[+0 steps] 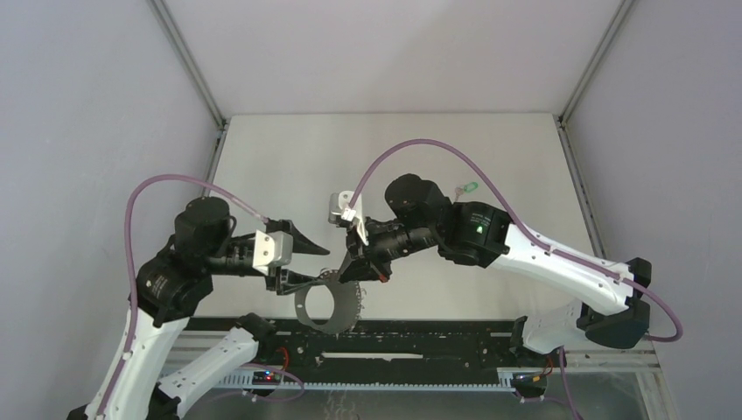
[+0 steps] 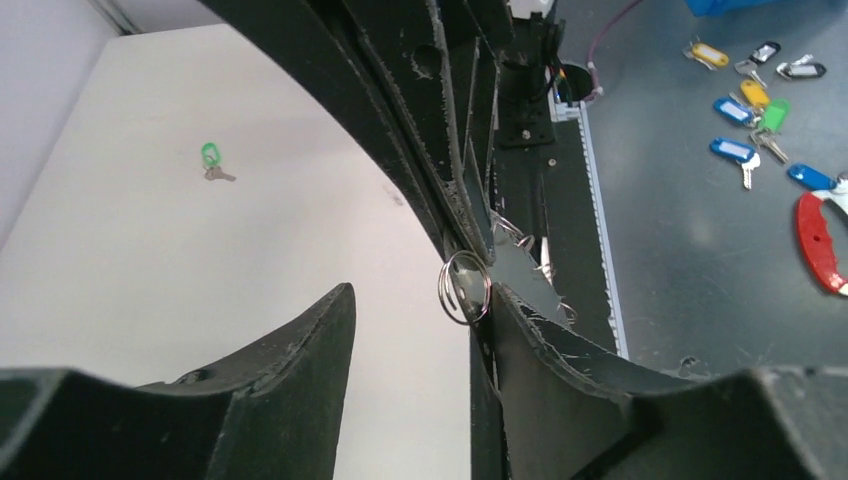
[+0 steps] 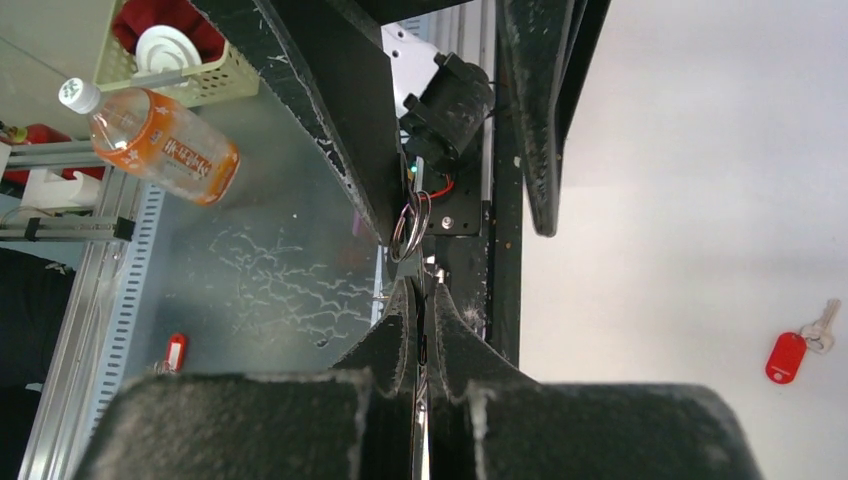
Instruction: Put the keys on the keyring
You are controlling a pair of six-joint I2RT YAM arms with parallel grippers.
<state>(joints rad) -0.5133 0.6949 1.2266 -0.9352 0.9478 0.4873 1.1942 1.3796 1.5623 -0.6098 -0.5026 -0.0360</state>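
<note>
The keyring's flat grey-brown loop (image 2: 465, 288) is pinched at the tips of my right gripper (image 1: 354, 262), which is shut on it; a small metal ring (image 3: 410, 222) shows just beyond the shut right gripper (image 3: 420, 292). The loop (image 1: 328, 308) hangs below, over the table's near edge. My left gripper (image 2: 420, 292) is open, and its right finger (image 2: 560, 380) touches the ring while its left finger (image 2: 300, 360) stands apart. The green-headed key (image 1: 470, 187) lies on the table at the back right, also seen as a green-headed key (image 2: 211, 160). The red-headed key (image 3: 790, 355) lies flat on the table.
A black rail (image 1: 394, 337) runs along the table's near edge. Beyond that edge lie several coloured key tags (image 2: 750, 120), a red tool (image 2: 820, 240), an orange drink bottle (image 3: 150, 140) and a basket (image 3: 190, 60). Grey walls enclose the table.
</note>
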